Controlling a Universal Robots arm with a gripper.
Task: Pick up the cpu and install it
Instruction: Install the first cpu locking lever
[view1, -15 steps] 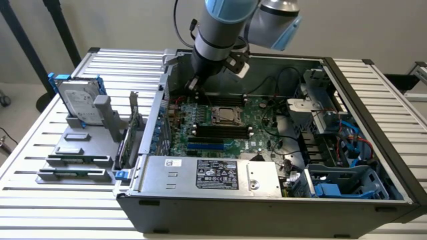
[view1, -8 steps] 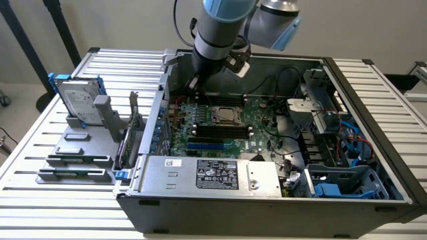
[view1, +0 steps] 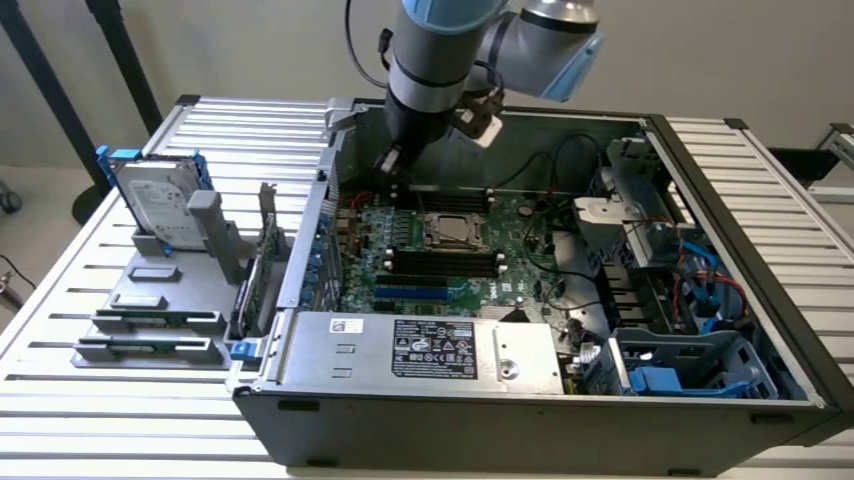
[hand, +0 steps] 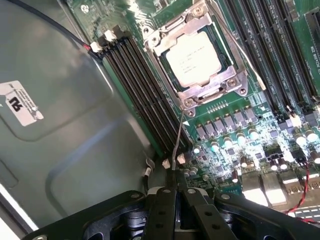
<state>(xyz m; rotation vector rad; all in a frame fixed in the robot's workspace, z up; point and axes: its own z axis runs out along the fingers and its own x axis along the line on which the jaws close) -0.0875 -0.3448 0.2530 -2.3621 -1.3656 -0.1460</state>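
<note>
case (view1: 534, 420): lies open side up on the slatted table (view1: 80, 400); holds the motherboard, a power supply box and a drive cage.
motherboard (view1: 461, 275): green; covers the case floor from the centre toward 10 o'clock in the exterior view; carries the socket and rows of memory slots.
socket (hand: 212, 90): metal frame near the board's centre; contains the cpu.
cpu (hand: 192, 59): small silver-grey square; sits flat inside the socket and is ringed by the frame.
memory slots (hand: 145, 95): long and dark; run just beside the socket.
lever (hand: 179, 135): thin wire rod; rises from the socket corner up to the fingertips.
gripper (hand: 175, 195): hangs inside the case at about 11 o'clock of the socket in the exterior view; fingers pressed together; seems to meet the lever's tip, though a pinch cannot be confirmed; apart from the cpu.
power supply box (view1: 414, 348): grey with a label; fills the case at 6 o'clock.
drive cage (view1: 681, 365): at 4 o'clock in the case; holds blue plastic parts.
holder (view1: 174, 290): grey stand on the table at 9 o'clock of the case; keeps the hard drive (view1: 154, 205) upright in a blue frame at its 12 o'clock end, and memory sticks (view1: 147, 348) in slots toward 6 o'clock.
</note>
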